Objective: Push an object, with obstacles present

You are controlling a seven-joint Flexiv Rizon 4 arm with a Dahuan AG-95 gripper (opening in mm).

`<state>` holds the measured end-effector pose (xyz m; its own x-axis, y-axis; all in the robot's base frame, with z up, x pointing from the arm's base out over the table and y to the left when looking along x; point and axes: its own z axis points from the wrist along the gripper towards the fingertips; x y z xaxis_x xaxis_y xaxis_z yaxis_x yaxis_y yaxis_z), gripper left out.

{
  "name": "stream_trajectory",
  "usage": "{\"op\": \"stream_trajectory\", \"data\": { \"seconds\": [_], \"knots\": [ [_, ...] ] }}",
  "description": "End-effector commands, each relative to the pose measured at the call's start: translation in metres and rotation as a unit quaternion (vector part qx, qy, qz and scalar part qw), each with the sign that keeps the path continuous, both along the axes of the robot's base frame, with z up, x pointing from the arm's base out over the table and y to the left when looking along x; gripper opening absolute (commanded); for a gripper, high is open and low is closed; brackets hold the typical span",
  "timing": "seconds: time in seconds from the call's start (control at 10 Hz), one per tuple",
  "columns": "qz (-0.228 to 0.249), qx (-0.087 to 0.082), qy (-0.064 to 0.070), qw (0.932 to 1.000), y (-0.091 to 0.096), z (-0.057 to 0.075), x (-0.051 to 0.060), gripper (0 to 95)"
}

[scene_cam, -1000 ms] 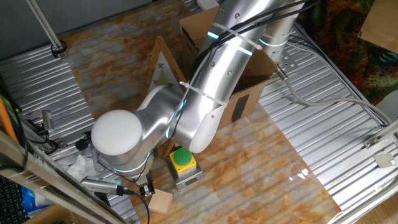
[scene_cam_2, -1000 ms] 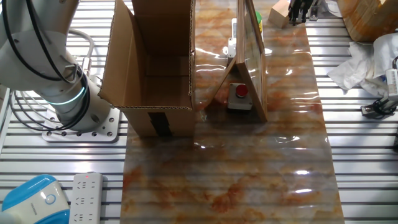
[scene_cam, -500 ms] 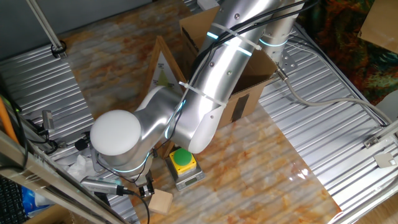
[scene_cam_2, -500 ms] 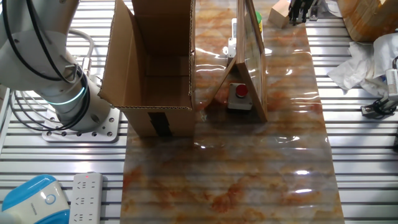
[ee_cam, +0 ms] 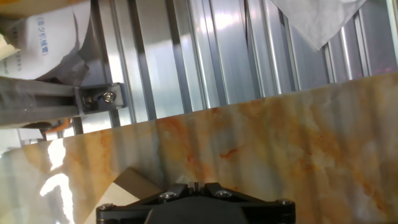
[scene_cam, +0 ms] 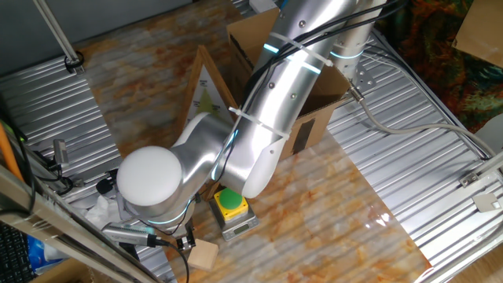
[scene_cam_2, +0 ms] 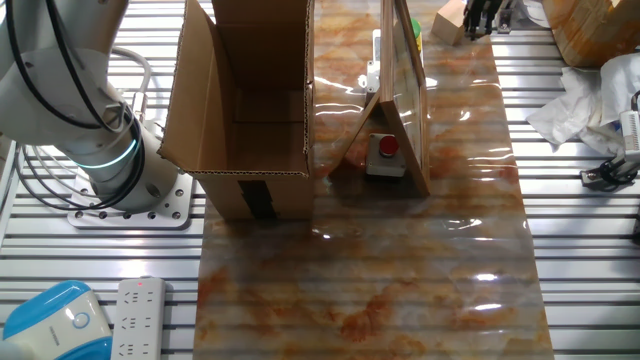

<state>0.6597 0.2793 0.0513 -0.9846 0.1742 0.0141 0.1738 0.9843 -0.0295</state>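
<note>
The arm (scene_cam: 275,102) reaches across the marbled table (scene_cam_2: 400,270) from its base (scene_cam_2: 110,170), over the open cardboard box (scene_cam_2: 245,100). Beside the box stands the framed board (scene_cam_2: 405,90), tilted, with the button (scene_cam: 231,203) on its grey base just beside it. The gripper (scene_cam_2: 487,15) hangs low at the table's far end; its fingers are dark and small there, and the hand view shows the jaws closed. The cube (scene_cam: 202,254) sits on the table, just beside the gripper and near the button.
</note>
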Motion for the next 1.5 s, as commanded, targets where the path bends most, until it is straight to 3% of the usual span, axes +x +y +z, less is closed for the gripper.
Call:
{"op": "stream_trajectory", "data": {
  "seconds": [0.1, 0.8, 1.1, 1.5],
  "knots": [
    [-0.002, 0.001, -0.001, 1.0000, -0.0004, -0.0001, -0.0006, 0.0],
    [-0.010, 0.017, -0.015, 0.9997, -0.0004, -0.0001, -0.0006, 0.0],
    [-0.018, 0.040, -0.027, 0.9987, -0.0004, -0.0001, -0.0006, 0.0],
    [-0.024, 0.051, -0.025, 0.9981, -0.0004, -0.0001, -0.0006, 0.0]
  ]
}}
